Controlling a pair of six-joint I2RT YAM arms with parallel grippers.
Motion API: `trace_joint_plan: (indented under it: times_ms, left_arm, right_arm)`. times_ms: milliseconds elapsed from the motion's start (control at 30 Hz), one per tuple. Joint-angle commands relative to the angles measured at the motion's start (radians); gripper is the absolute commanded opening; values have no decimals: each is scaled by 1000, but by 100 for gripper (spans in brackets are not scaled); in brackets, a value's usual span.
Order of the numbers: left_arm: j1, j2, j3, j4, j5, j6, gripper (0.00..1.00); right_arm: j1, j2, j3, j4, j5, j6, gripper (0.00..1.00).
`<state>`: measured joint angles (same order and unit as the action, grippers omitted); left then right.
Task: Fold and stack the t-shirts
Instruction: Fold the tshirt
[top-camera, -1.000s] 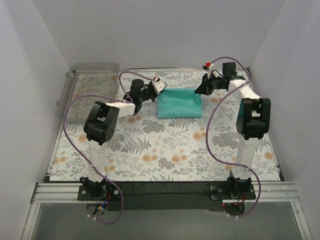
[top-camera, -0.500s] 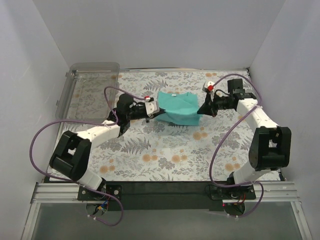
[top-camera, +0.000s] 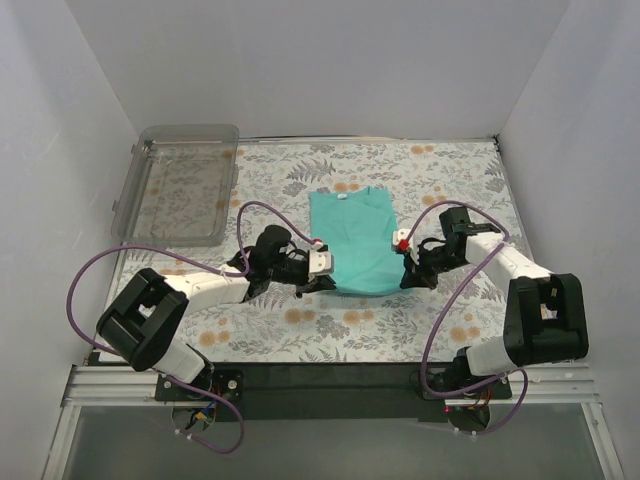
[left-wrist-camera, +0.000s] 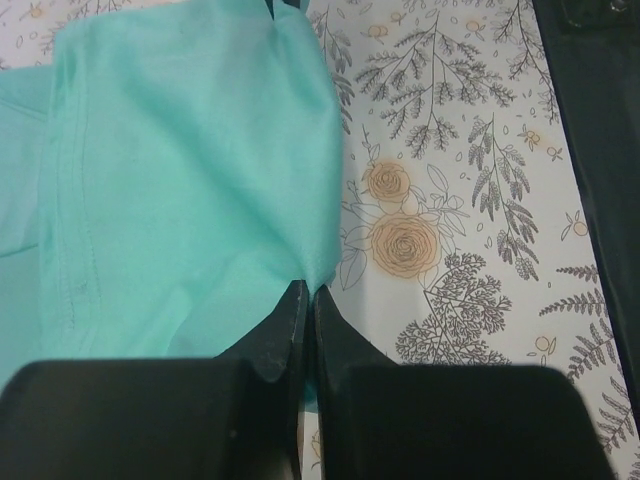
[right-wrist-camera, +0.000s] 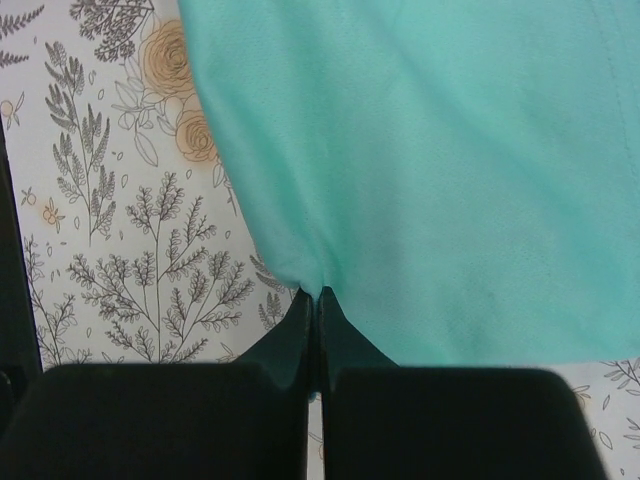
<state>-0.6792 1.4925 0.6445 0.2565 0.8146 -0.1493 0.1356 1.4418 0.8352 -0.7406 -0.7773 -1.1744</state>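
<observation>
Teal t-shirt (top-camera: 352, 235) lying at the middle of the floral worktop (top-camera: 450, 180) — neck opening towards the far wall, lower edge towards the arm bases. Left tool (top-camera: 328, 282): black fingers pressed together, clamped on the near-left corner of the cloth, as its wrist view confirms. Right tool (top-camera: 406, 278): likewise closed, pinching the near-right corner. Both arms reach in low over the worktop. Clear plastic tray (top-camera: 190, 128) at the far-left corner — well apart from the t-shirt.

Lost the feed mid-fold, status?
Left gripper shut on t-shirt near-left corner. Right gripper shut on near-right corner. Shirt laid out, collar far side. Clear bin far left, apart.
</observation>
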Motion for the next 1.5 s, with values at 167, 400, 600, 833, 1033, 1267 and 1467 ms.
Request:
trace_joint_plan:
  times_ms: [167,400,600,833,1033,1267,1467]
  left_arm:
    - [-42,-38,-13,-120,0,24,0]
    - [-83,-6,0,-189,-12,16,14]
    - [-86,-121,37,-278,-71,-81,74]
    - [-51,-265,41,-136,-359,-396,82]
    - [61,-31,182,-71,-283,-780,77]
    - [104,191,233,69,-161,-1015,62]
    - [112,259,204,58,-221,-1011,61]
  right_arm:
    - [84,-50,-38,-83,72,-134,1]
    - [96,-38,-42,-103,122,-149,6]
    - [94,-93,-2,-186,156,-192,58]
    - [32,-84,151,-117,23,-10,55]
    - [27,202,322,12,-160,309,20]
    - [19,396,427,29,-126,418,5]
    - [-27,476,449,40,-73,443,4]
